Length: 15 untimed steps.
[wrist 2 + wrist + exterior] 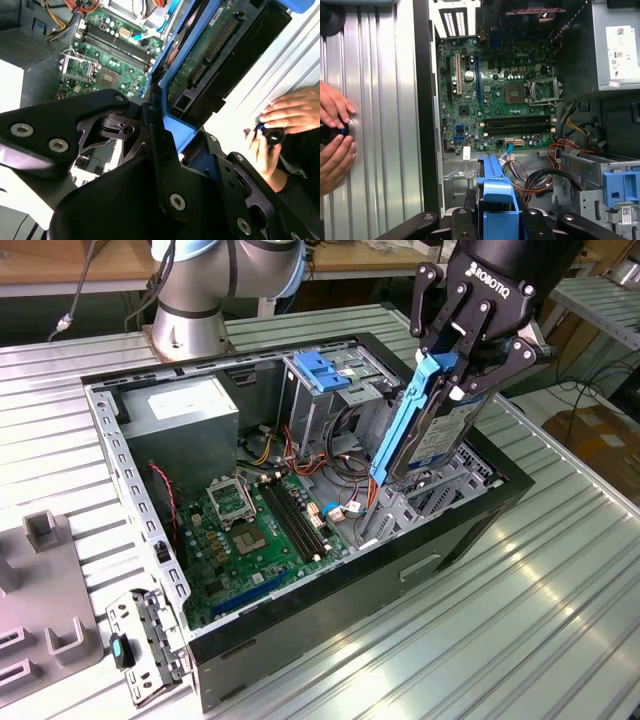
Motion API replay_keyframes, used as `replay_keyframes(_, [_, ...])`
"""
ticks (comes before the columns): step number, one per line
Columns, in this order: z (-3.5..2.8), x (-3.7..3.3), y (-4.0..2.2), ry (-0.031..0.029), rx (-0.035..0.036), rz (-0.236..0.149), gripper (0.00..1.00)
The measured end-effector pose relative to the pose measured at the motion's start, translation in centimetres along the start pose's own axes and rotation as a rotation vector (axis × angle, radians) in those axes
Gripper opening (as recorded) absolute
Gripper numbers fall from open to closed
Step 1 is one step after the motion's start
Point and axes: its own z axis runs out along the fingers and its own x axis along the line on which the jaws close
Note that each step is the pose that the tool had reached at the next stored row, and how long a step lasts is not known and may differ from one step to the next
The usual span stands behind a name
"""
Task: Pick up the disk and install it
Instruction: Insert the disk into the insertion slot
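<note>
A: Fingers first?
B: Fingers (438,358) are closed in on the disk (432,435), pinching its blue rail frame at the upper end. The gripper (462,370) holds it clear in the air. Both wrist views show the same grip. In the second wrist view the fingers (95,117) flank the frame and the disk (210,55) shows its green circuit side. In the first wrist view the disk (497,200) is seen edge-on.

A: Disk pose, place?
B: It's on edge and tilted, label side toward the exterior view's right. It hangs over the open computer case (300,605), at the case's end toward the exterior view's right. The lower end is down among the metal bay parts. Whether it touches them, can't tell.

A: Inside the case?
B: The drive cage (345,405) with its blue bracket (318,368) is just beside the disk, by the case's far wall. The motherboard (250,530) lies on the case floor. The power supply (180,415) is in the far corner, exterior view's left.

A: Outside?
B: The case sits mid-tabletop (520,640). A grey fixture (50,640) is at the tabletop edge, exterior view's left. A metal bracket (145,645) with a blue tab is just beside the case's near corner. The arm base (195,310) is at the far edge. A person's hands (335,107) are on the tabletop some way from the case wall, around a small black object (331,134).
</note>
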Motion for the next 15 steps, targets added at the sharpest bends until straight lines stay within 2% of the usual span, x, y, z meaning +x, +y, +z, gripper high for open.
replay_keyframes(1, [0.03, -0.03, -0.45, 0.0000, 0.0000, 0.000, 0.37])
replay_keyframes(3, [0.12, -0.13, -1.85, -0.0001, 0.0000, 0.000, 0.37])
replay_keyframes(4, [0.16, -0.17, -2.23, 0.0004, 0.0001, 0.000, 0.37])
replay_keyframes(10, [0.65, -0.20, -2.27, 0.0005, 0.0001, -0.014, 0.37])
replay_keyframes(15, [0.92, -0.22, -2.67, 0.0007, 0.0000, -0.013, 0.37])
